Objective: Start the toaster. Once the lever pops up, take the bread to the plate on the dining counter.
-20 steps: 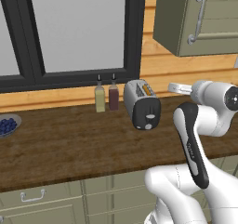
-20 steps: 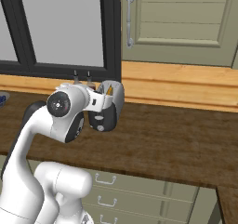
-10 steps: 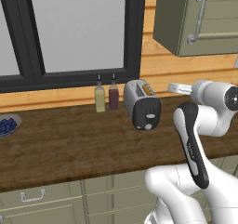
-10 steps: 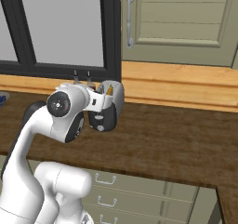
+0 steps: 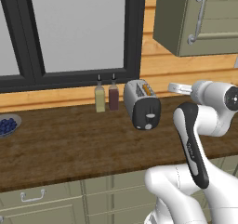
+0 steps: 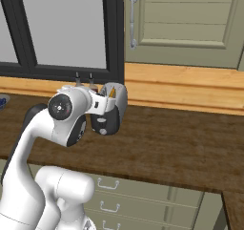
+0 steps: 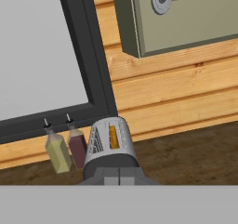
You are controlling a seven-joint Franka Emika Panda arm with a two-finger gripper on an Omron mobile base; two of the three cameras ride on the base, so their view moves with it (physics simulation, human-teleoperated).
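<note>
Bread (image 7: 113,137) mostly hidden inside toaster (image 5: 142,104) slot

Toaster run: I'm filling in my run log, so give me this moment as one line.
stage: before lever press | gripper: shut, empty, above toaster | bread: in slot | lever: untouched

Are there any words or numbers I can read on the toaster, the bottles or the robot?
None can be read.
Toaster: no words or numbers.
Two bottles: no labels show.
Arm: a faint pale mark on the dark strip, too small and blurred to read.
</note>
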